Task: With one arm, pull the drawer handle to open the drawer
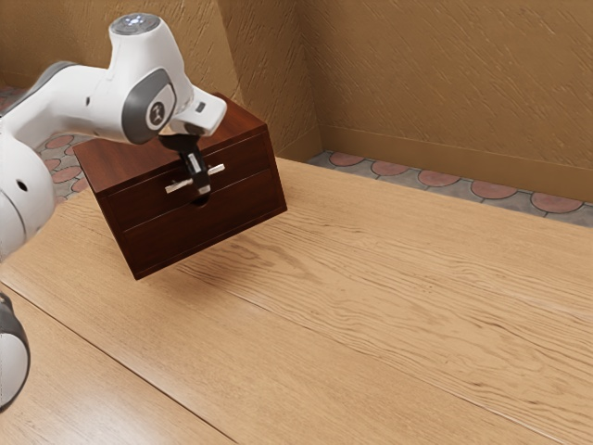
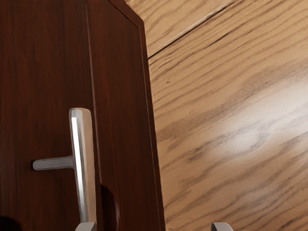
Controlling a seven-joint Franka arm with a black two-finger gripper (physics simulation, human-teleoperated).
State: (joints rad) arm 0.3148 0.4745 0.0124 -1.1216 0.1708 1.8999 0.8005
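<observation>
Item: one dark reddish-brown wooden two-drawer cabinet [image 1: 199, 222] [image 2: 43, 72], standing on a pale oak-grained bench [image 1: 389, 306] [image 2: 231, 120] toward the exterior view's upper left, its front facing that view's lower right. We record on the upper drawer front [image 1: 148, 195] a slim silver metal bar handle [image 1: 176, 186] [image 2: 81, 163], mounted on short posts and running along the drawer's length. In the exterior view that drawer front lies level with the lower one. The white seven-joint arm [image 1: 93, 93] reaches in from the exterior view's left, and its black two-finger gripper [image 1: 197, 178] sits over the middle of the handle. We note the jaws apart, with two pale fingertips [image 2: 85, 226] widely spaced, one close beside the bar's end in the wrist view; we cannot tell whether either touches it. Surroundings: tan textured wall [image 1: 445, 65], reddish rounded floor tiles [image 1: 491, 190].
</observation>
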